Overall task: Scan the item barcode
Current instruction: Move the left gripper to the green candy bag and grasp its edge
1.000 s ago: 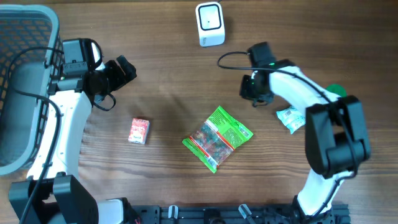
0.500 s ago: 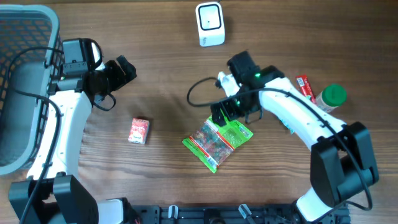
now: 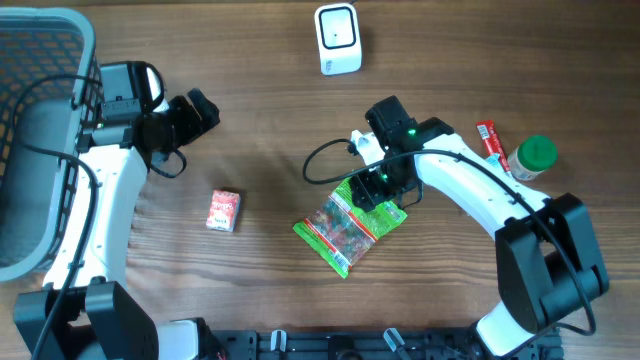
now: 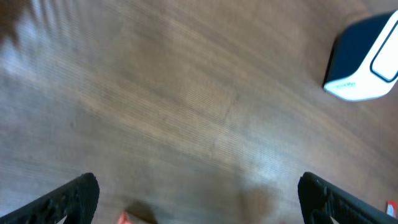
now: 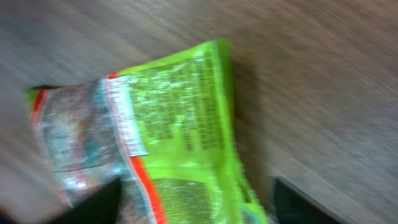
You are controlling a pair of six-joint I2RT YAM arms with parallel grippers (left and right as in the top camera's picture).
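Observation:
A green and clear snack bag (image 3: 345, 222) lies flat in the table's middle. My right gripper (image 3: 377, 187) hangs over its upper right end. In the right wrist view the bag (image 5: 168, 130) fills the left and middle of the frame and runs down between the two dark fingers (image 5: 93, 202). The right gripper (image 5: 199, 205) has its jaws apart on either side of the bag. The white scanner (image 3: 337, 38) stands at the far edge, also seen in the left wrist view (image 4: 367, 59). My left gripper (image 3: 200, 110) is open over bare wood, with nothing between its fingers (image 4: 74, 196).
A small red box (image 3: 223, 210) lies left of the bag. A red tube (image 3: 490, 140) and a green-capped bottle (image 3: 532, 155) sit at the right. A grey wire basket (image 3: 40, 100) stands at the left edge.
My right arm has swung left from beside the scanner and come down over the green bag's upper right end. The left arm has not moved.

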